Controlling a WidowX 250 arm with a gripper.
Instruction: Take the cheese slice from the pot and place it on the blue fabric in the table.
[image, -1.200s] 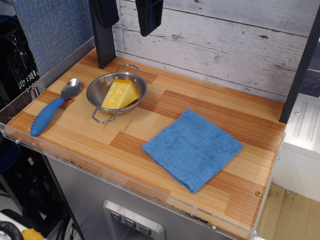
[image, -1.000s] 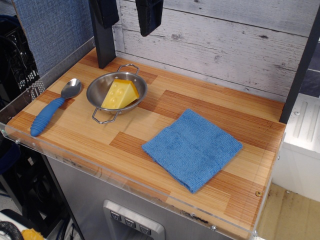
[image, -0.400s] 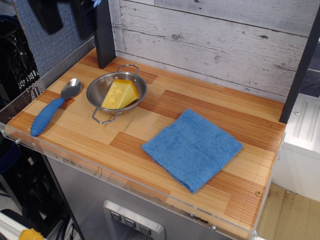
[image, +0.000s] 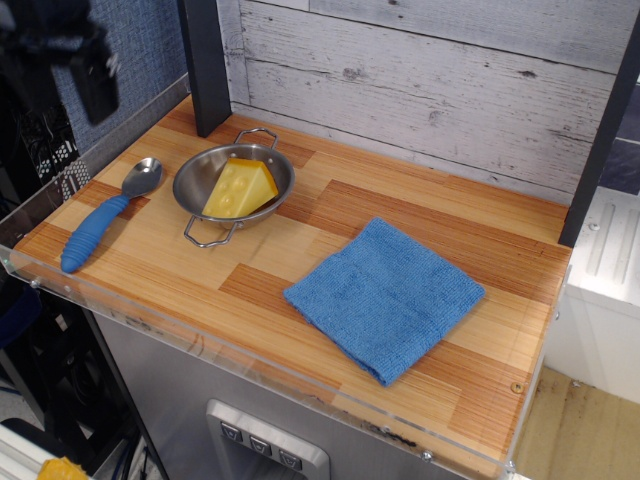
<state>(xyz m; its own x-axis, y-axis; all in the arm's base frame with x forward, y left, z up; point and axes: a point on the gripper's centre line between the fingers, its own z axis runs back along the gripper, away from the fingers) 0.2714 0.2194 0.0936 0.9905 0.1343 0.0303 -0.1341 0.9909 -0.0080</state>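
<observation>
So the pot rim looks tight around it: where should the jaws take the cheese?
From above, across the two flat side faces of the cheese. It lies tilted in the pot, holed face up, and the rim blocks any sideways approach.

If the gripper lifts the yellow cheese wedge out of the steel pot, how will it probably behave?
The cheese slice looks like rigid molded plastic, so probably stiff and light. Its smooth sloped faces may slip between fingers. It leans on the wall of the pot, so it could tip if nudged.
</observation>
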